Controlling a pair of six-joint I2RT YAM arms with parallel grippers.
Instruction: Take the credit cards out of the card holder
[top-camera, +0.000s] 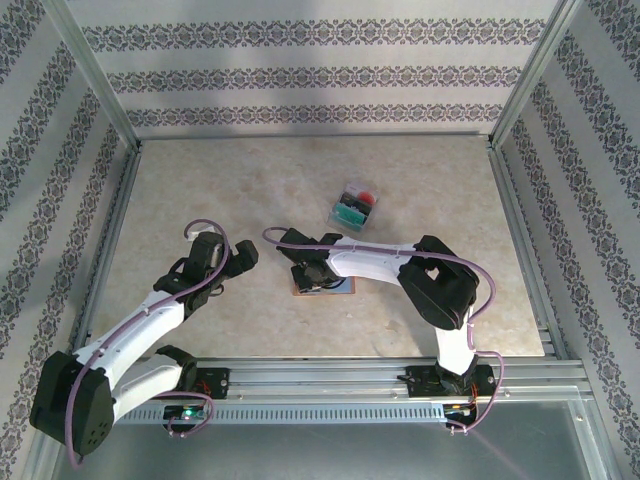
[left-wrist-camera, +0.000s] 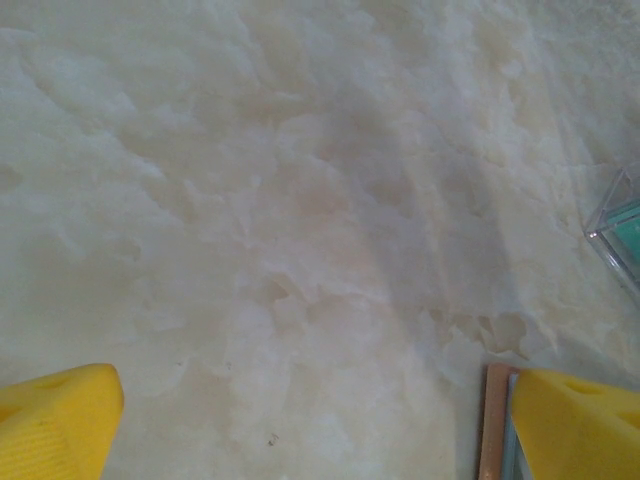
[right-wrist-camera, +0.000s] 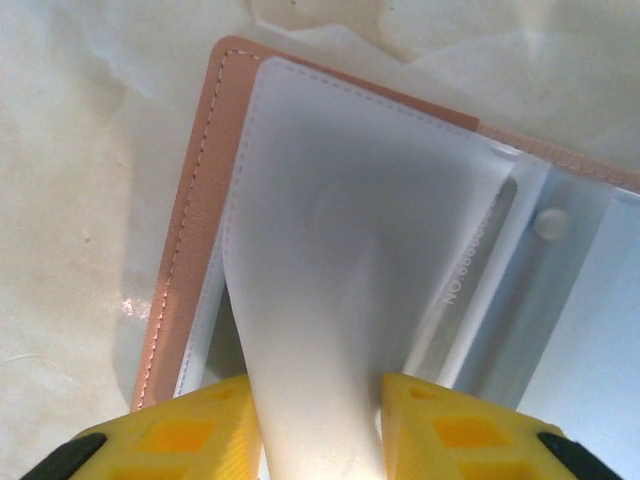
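Right wrist view shows my right gripper (right-wrist-camera: 318, 398) pinching the flat brown leather card holder (right-wrist-camera: 195, 220) by its frosted translucent plastic leaf (right-wrist-camera: 330, 230) on the pale marbled table (top-camera: 200, 190); the top view shows my left gripper (left-wrist-camera: 315, 390) spread wide nearby, and farther off the coloured credit cards (top-camera: 352, 211) in a small clear plastic box (left-wrist-camera: 603, 222).

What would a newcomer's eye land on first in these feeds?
The right claw, pinching a frosted sleeve of the brown holder at the near-middle of the table. Next, the clear box just beyond the holder, with teal and red cards inside. The left claw hangs wide open over bare table just left of the holder.
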